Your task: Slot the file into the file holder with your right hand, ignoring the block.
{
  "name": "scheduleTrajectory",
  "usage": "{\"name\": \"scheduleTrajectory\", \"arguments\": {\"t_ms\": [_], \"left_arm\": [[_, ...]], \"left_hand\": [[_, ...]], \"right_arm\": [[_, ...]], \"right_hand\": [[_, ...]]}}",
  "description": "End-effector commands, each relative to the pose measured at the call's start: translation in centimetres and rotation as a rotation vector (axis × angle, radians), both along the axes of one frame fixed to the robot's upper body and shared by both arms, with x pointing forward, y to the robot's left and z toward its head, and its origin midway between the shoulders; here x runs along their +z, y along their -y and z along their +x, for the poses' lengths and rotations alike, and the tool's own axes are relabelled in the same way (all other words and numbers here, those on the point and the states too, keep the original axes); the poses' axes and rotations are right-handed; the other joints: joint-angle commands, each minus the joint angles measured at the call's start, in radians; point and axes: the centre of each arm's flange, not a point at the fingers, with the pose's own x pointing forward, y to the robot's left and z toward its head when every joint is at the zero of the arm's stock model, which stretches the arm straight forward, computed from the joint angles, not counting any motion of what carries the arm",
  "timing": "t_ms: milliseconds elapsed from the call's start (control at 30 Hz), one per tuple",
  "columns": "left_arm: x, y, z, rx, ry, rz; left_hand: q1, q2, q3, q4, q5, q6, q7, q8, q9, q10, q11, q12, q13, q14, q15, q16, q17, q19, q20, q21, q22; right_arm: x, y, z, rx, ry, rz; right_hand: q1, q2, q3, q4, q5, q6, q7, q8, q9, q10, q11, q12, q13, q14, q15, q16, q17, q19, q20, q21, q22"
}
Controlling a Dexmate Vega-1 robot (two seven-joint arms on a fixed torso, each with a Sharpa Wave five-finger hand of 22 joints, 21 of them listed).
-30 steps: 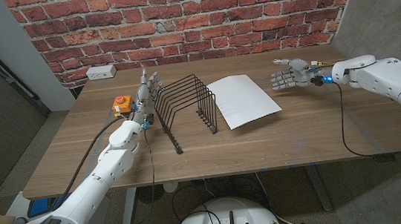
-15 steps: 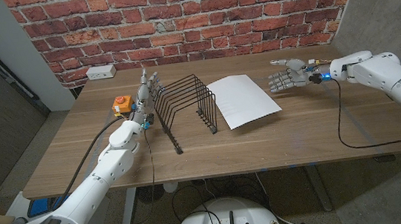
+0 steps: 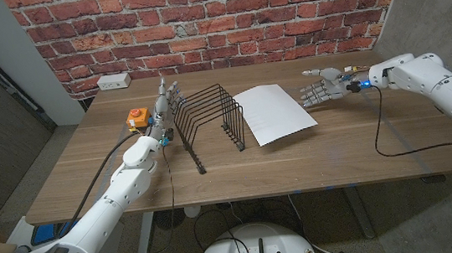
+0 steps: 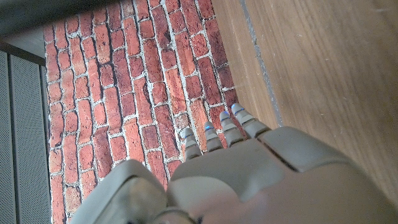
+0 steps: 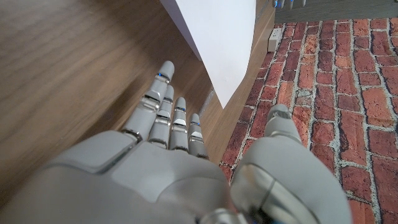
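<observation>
On the wooden bench (image 3: 338, 152), your wire file holder (image 3: 208, 120) stands between both hands. The white file (image 3: 273, 113) lies flat just beside your right hand (image 3: 320, 90), which hovers with fingers spread, holding nothing. Your left hand (image 3: 167, 107) stands upright with fingers extended, empty, with the orange block (image 3: 138, 117) on its outer side.
</observation>
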Motion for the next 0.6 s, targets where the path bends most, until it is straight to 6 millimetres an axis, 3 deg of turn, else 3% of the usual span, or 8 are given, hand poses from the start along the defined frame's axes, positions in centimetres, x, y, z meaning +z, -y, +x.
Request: {"name": "scheduleTrajectory", "arguments": {"t_ms": [33, 600], "left_arm": [[0.0, 0.0, 0.0, -0.001, 0.000, 0.001], [0.0, 0.0, 0.0, -0.001, 0.000, 0.001]], "left_hand": [[-0.006, 0.004, 0.002, 0.002, 0.007, -0.002, -0.005, 0.003, 0.004, 0.002, -0.011, 0.004, 0.005, 0.010, 0.002, 0.006, 0.002, 0.008, 0.000, 0.003, 0.005], [-0.006, 0.004, 0.003, 0.002, 0.007, -0.001, -0.005, 0.003, 0.005, -0.001, -0.009, 0.003, 0.005, 0.010, 0.002, 0.006, 0.002, 0.009, 0.000, 0.003, 0.005]], "right_arm": [[0.3, -0.3, 1.0, 0.047, -0.055, -0.015], [0.4, -1.0, 2.1, 0.077, -0.111, -0.051]], "right_hand": [[0.017, -0.002, 0.002, 0.003, 0.006, 0.000, 0.080, -0.002, 0.003, 0.004, 0.007, -0.003, 0.003, 0.010, -0.002, 0.004, 0.001, 0.013, -0.003, -0.005, 0.001], [0.052, -0.012, -0.002, 0.005, 0.015, 0.006, 0.081, -0.002, 0.005, 0.014, 0.006, -0.004, 0.004, 0.034, -0.004, 0.004, -0.010, 0.037, -0.026, -0.014, 0.001]]}}
